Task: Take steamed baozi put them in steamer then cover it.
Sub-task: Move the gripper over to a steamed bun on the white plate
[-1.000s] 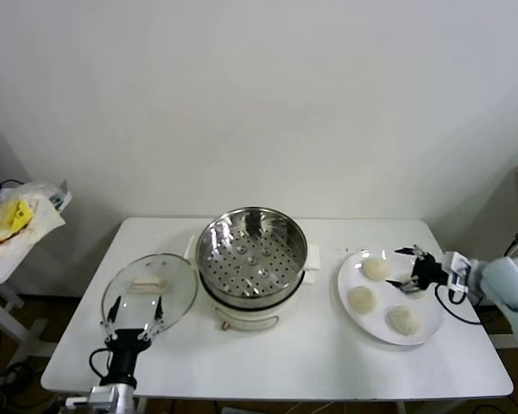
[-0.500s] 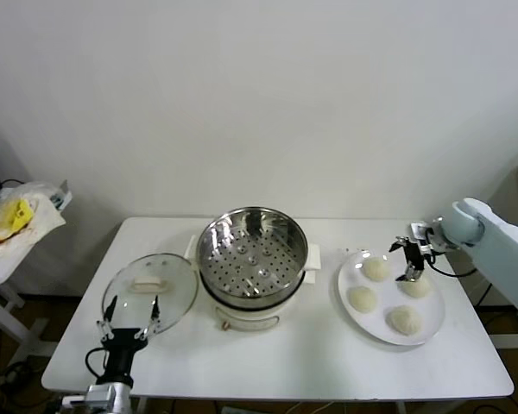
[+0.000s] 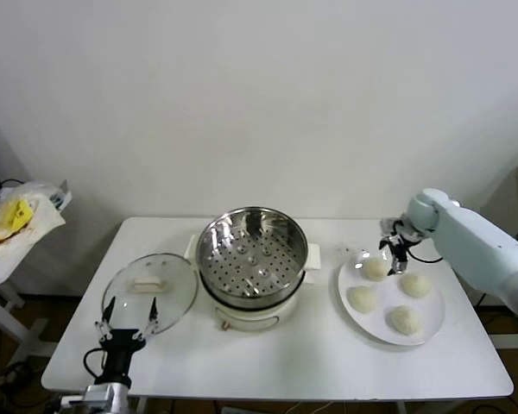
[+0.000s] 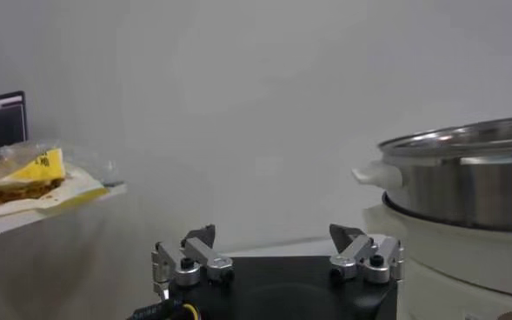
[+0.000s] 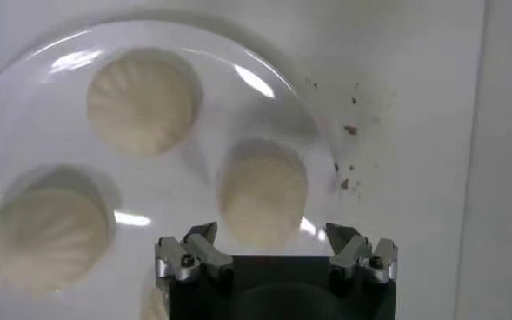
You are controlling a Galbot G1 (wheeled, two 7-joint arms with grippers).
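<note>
Above the far corner of the white plate [image 3: 352, 278], the right end effector [image 3: 392, 245] now hangs with its jaws spread wide and nothing between them. A second ago it was higher over the plate's right side, so it has swung down and toward the steamer end, lining up over the bun [image 5: 262, 198] nearest the pot; the right wrist view shows that bun centred between the open fingertips, not yet touched. This looks like the approach for the first pick.

All four buns [image 3: 375, 268] sit on the plate, well apart from one another. The steamer [image 3: 251, 245] stands mid-counter [image 3: 328, 362] with its perforated tray bare, so no bun has gone in yet. Its glass lid [image 3: 149, 289] lies flat on the counter just left of the pot.

The left end effector [image 3: 126, 318] waits near the counter's front edge by the lid, jaws open and empty.
</note>
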